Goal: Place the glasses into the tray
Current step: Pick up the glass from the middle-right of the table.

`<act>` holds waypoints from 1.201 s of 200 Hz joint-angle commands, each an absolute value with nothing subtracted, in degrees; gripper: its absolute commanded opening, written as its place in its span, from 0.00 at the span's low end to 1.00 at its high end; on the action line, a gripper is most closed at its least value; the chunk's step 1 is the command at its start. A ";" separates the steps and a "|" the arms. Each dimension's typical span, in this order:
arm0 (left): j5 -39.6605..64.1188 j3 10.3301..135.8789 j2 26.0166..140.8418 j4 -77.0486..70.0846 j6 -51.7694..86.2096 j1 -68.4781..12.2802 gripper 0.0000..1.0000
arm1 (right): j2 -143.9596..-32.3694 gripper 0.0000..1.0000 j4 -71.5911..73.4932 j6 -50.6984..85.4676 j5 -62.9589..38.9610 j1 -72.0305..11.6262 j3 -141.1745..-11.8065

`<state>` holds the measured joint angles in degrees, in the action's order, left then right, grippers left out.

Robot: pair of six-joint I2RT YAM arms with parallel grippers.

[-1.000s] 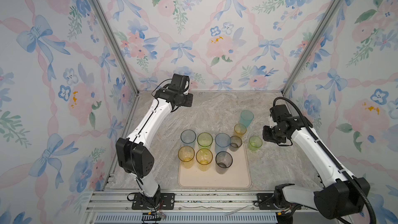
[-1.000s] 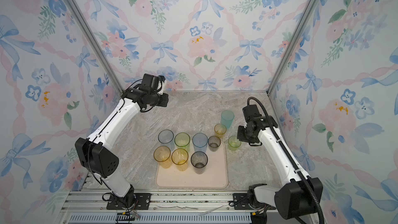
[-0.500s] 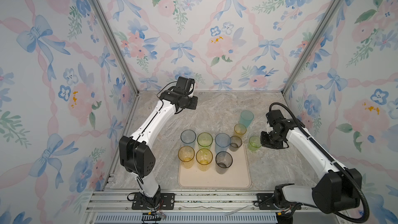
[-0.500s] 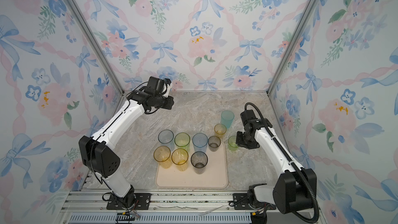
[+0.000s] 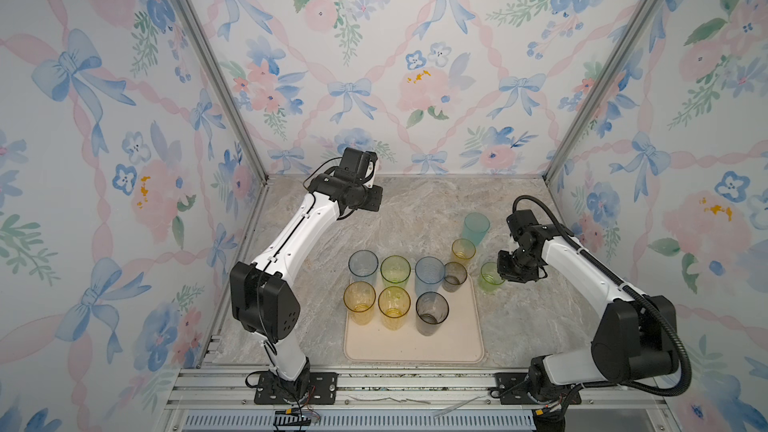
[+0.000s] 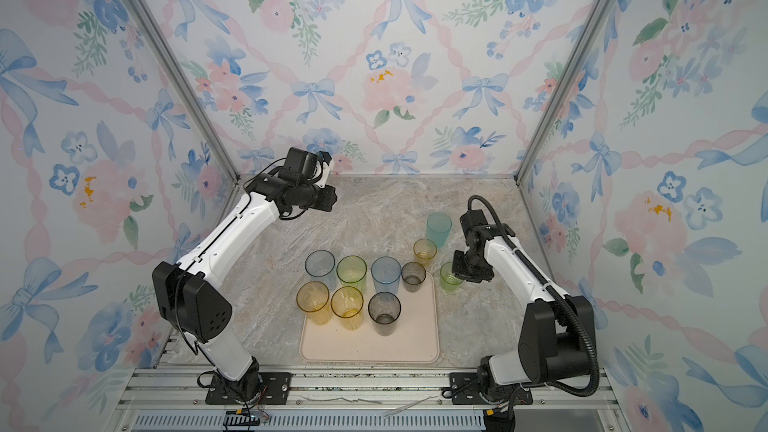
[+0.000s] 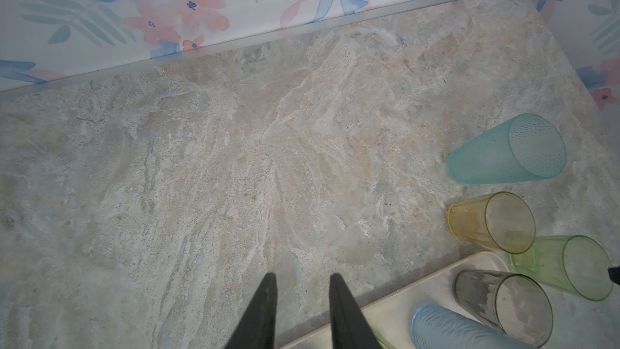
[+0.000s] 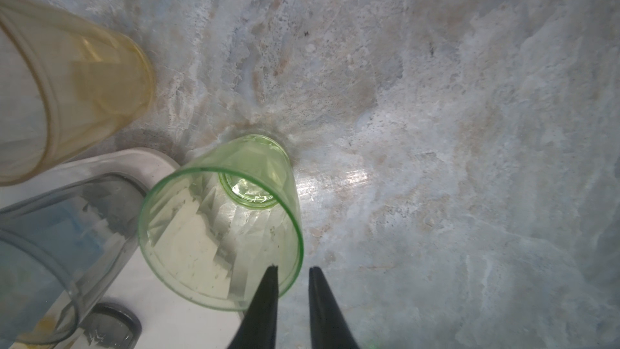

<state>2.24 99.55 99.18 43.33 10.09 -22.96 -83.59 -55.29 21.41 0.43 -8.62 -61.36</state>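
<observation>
Right jaws narrowly parted astride the rim of a short translucent green tumbler (image 8: 218,240), grip impossible to tell, tumbler upright on the marbled table (image 8: 436,129) just beside a corner of the cream rectangular tray (image 8: 141,159), left jaws open above the table.

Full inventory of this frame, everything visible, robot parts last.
tray: 1, cream-beige, table's near middle.
tall glasses: 7; blue-grey, green, blue behind amber, yellow, smoky grey on tray's far half; teal on table beyond.
short glasses: 3; smoky grey in tray's far right corner; amber, green on table just outside it.
table: 1, marbled grey-beige.
walls: 3, floral wallpaper.
left arm, right arm: 2, white, black joints.
left gripper: 1, black, open, empty, above bare table.
right gripper: 1, black, jaws astride short green glass's rim; grip unclear.
</observation>
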 commanded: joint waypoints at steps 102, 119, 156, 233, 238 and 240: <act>3.21 98.79 99.75 43.07 8.48 -22.95 0.29 | -88.22 0.05 -53.19 21.25 2.29 -7.73 -63.47; 3.10 98.98 99.75 43.07 8.44 -22.96 0.29 | -88.55 0.01 -53.38 20.93 2.46 -7.71 -63.68; 3.12 99.20 100.02 43.07 8.35 -22.89 0.29 | -87.80 0.00 -53.55 20.73 3.32 -7.73 -64.14; 3.28 100.31 100.98 43.08 8.26 -22.82 0.29 | -80.44 0.00 -59.22 19.20 5.80 -7.73 -67.93; 3.30 100.37 101.07 43.07 8.26 -22.84 0.29 | -79.90 0.00 -59.69 19.10 5.80 -7.73 -68.00; 3.33 100.41 101.07 43.07 8.26 -22.80 0.29 | -79.65 0.00 -59.92 19.14 5.73 -7.69 -68.02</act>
